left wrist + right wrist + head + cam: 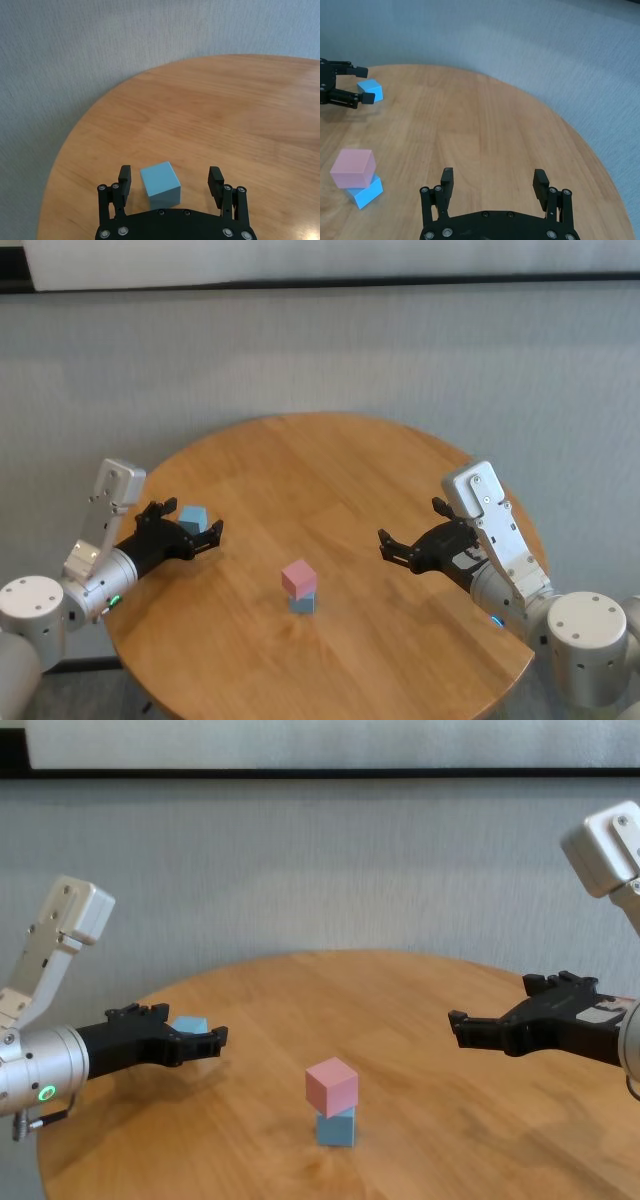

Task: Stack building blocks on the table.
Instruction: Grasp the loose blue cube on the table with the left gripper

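- While the pink block (pixel 298 578) sits atop one blue block (pixel 302 603) at six o'clock, two tiers stand.
- Left gripper (pixel 196 528), spread wide, straddles the remaining blue block (pixel 192 519) at nine o'clock, ungrasped.
- Right gripper (pixel 392 544) is released, empty.

Near the middle of the round table (pixel 330 460), toward its front edge, one building block (pixel 299 578) sits atop another (pixel 302 603). A third block (pixel 192 519) lies well apart at the table's left, between the spread fingers of the left gripper (pixel 196 526). The right gripper (pixel 398 545), fingers apart, hovers over the table's right side.

Two blue blocks (pixel 192 518), one pink block (pixel 299 578)
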### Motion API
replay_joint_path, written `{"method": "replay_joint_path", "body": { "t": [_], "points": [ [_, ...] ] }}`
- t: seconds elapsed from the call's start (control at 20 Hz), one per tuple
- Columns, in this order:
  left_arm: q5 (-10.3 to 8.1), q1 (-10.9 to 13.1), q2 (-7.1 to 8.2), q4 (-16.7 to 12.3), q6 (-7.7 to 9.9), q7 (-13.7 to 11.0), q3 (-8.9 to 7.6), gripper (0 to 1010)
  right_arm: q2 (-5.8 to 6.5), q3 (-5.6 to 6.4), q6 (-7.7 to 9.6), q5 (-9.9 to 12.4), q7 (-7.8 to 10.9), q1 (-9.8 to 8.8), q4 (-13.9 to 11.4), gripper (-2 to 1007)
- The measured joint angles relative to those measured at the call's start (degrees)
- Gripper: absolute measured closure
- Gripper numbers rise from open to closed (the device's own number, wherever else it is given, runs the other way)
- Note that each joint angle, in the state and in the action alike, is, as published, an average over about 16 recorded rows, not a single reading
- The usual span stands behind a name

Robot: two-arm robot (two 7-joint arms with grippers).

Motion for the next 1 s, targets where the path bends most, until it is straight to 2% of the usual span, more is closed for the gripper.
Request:
{"method": "replay_joint_path", "body": {
  "t": [0.4,1.0],
  "points": [
    [0.88,1.7,0.14,-4.0,2.95,1.2,-0.84,10,0.00,0.00,0.00,0.0,0.00,0.00,0.0,0],
    [2.46,3.0,-0.34,-7.4,7.28,4.3,-1.54,10,0.00,0.00,0.00,0.0,0.00,0.00,0.0,0]
  ]
}}
